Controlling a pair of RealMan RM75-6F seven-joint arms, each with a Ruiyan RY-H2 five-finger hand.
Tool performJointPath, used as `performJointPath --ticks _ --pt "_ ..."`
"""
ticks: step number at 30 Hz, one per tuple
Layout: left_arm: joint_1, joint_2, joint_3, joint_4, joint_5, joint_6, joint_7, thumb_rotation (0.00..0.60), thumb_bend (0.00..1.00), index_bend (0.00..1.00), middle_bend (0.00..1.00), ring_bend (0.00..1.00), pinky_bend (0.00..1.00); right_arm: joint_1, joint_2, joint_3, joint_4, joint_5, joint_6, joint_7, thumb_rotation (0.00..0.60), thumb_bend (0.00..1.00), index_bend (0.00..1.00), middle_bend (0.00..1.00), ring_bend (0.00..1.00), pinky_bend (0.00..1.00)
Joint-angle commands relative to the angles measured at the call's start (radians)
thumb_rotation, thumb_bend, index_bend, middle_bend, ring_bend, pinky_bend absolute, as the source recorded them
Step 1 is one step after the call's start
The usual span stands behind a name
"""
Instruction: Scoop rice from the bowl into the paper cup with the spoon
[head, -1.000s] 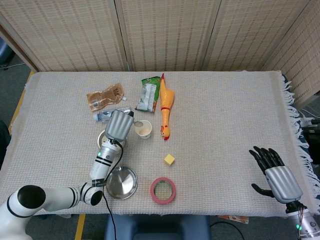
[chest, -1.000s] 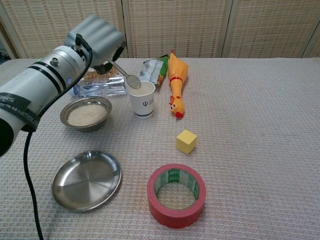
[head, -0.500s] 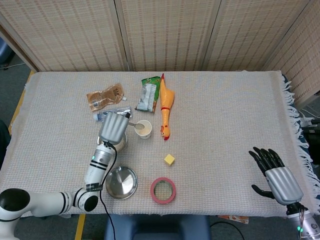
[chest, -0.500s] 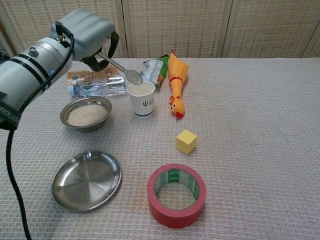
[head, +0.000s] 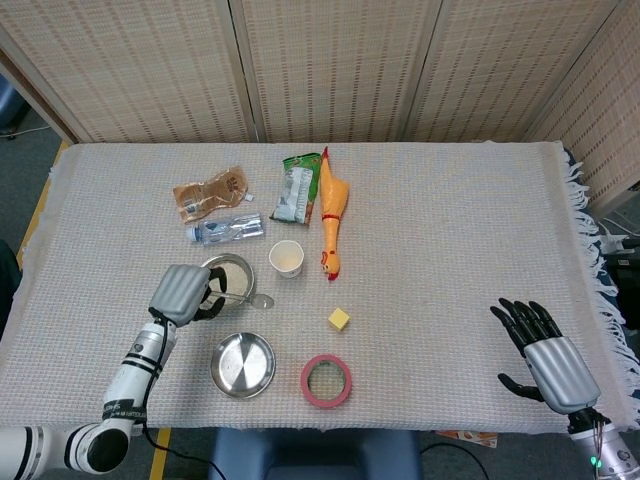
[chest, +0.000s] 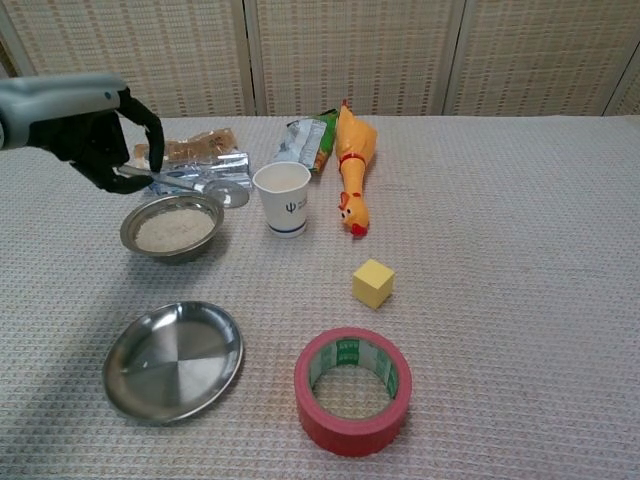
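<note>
Meanwhile, the left hand (chest: 95, 140) gripped the handle of the metal spoon (chest: 195, 183) and held it roughly level above the small steel bowl of white rice (chest: 173, 226), the spoon's bowl end hanging over the rim nearest the white paper cup (chest: 283, 198). That cup stood upright just right of the rice bowl, with a yellow rubber chicken (chest: 352, 170) lying beside it on its far side. In the head view the left hand (head: 185, 294) sat at the bowl's left edge, fingers curled around the spoon (head: 243, 297). The right hand (head: 545, 352) rested well apart near the table's right corner, fingers spread and holding nothing. An empty steel plate (chest: 173, 360), a red tape roll (chest: 352, 390) and a yellow cube (chest: 372, 283) lay toward the front of the woven tablecloth (chest: 520, 250).
</note>
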Motion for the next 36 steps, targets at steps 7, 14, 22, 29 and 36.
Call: performJointPath --ticks 7,14,22,29,36 --pt "0.07 -0.121 0.095 0.041 0.042 -0.033 -0.037 0.6 0.38 0.68 1.0 1.0 1.0 -0.001 0.005 -0.01 0.002 -0.025 0.009 0.016 0.6 0.1 0.0 0.0 0.0 0.0" --pt "0.078 -0.193 0.122 0.101 0.037 -0.006 0.043 0.6 0.38 0.67 1.0 1.0 1.0 -0.006 0.013 -0.018 0.006 -0.048 0.026 0.033 0.6 0.1 0.0 0.0 0.0 0.0" --pt "0.101 -0.222 0.15 0.159 0.04 -0.006 0.075 0.6 0.38 0.67 1.0 1.0 1.0 -0.011 0.013 -0.02 0.007 -0.052 0.033 0.031 0.6 0.1 0.0 0.0 0.0 0.0" --pt "0.119 -0.211 0.18 0.215 0.06 -0.059 0.056 0.6 0.38 0.66 1.0 1.0 1.0 -0.013 0.01 -0.019 0.003 -0.046 0.031 0.021 0.6 0.1 0.0 0.0 0.0 0.0" --pt "0.129 -0.194 0.181 0.213 0.065 -0.103 0.028 0.6 0.38 0.3 1.0 1.0 1.0 -0.01 0.004 -0.017 0.001 -0.039 0.021 0.01 0.6 0.1 0.0 0.0 0.0 0.0"
